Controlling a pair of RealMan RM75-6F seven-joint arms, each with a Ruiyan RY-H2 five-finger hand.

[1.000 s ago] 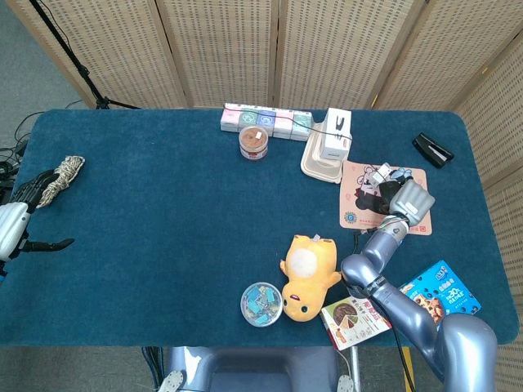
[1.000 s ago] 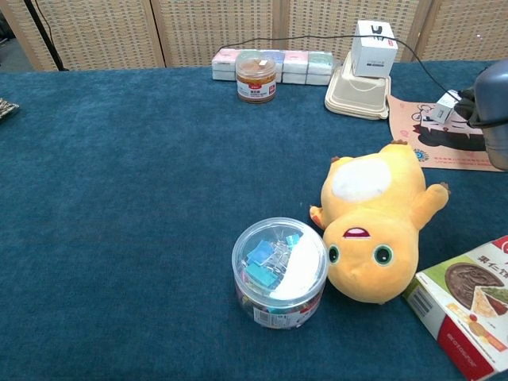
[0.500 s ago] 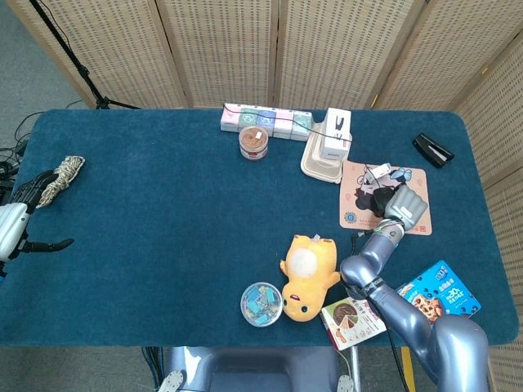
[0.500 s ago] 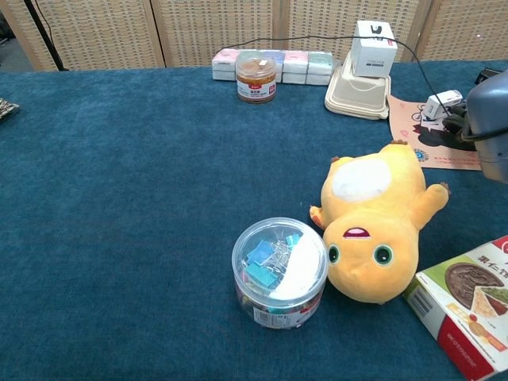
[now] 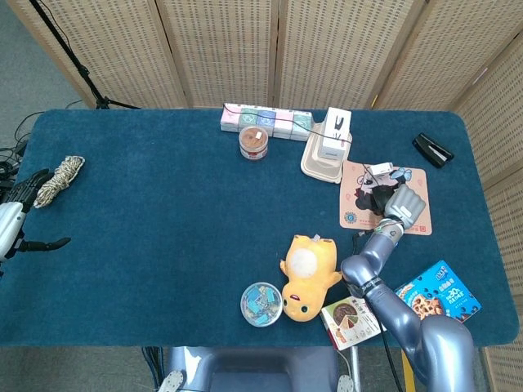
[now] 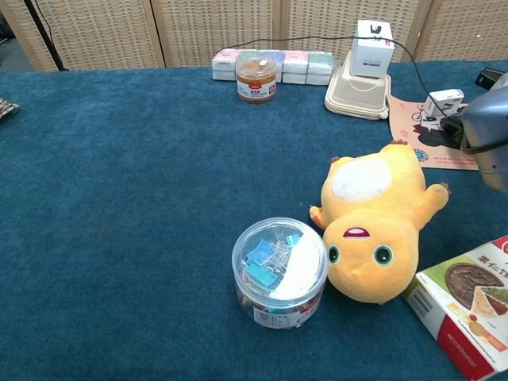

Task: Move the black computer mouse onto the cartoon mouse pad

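Blue table [image 5: 163, 204]; cartoon mouse pad [image 5: 359, 214] at right; right hand [image 5: 404, 207] over it, covering the black computer mouse [image 5: 381, 200], grip indiscernible. Placement step appears near complete; next, release and withdraw. Left hand [image 5: 15, 220] idle, fingers apart.

Bright even light, soft faint shadows, both views sharp, no glare.

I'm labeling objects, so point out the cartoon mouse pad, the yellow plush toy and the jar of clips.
cartoon mouse pad [image 5: 353, 214], head view, bare lower-left corner.
yellow plush toy [image 6: 362, 179], chest view, white belly.
jar of clips [image 6: 279, 262], chest view, clear lid.
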